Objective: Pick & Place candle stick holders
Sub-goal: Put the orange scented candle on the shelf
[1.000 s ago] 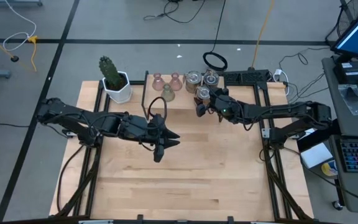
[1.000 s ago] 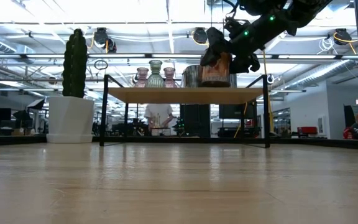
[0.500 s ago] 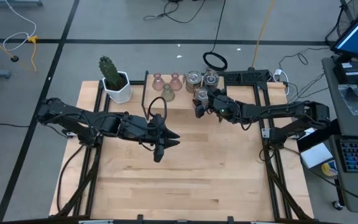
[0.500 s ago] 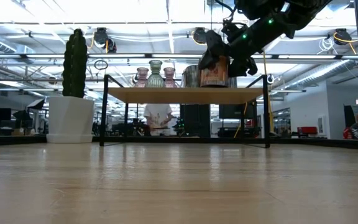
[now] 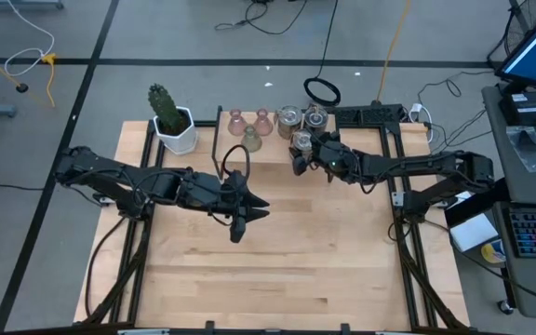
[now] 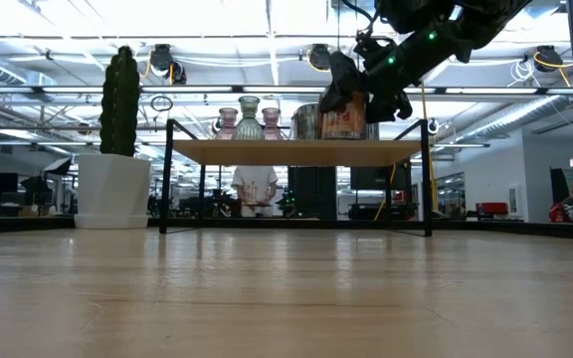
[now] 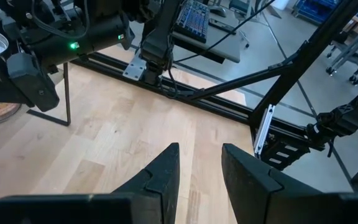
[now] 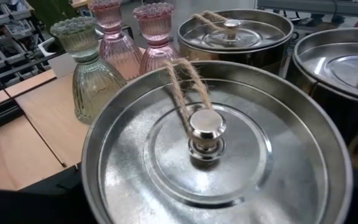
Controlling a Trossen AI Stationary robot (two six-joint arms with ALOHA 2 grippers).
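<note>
Right tool (image 5: 299,156) pinches the copper holder (image 6: 344,119) above the shelf (image 6: 296,151) — its silvery neighbours (image 8: 238,34) sit close, so a swing could knock them.

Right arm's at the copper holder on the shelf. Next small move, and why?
Probably a short straight lift: right gripper is shut on the copper holder, which looks seated on the shelf, silver holders close behind. Left gripper waits open mid-table.

Wooden table (image 5: 287,251) — cactus pot (image 5: 176,130), shelf (image 6: 296,150)
</note>
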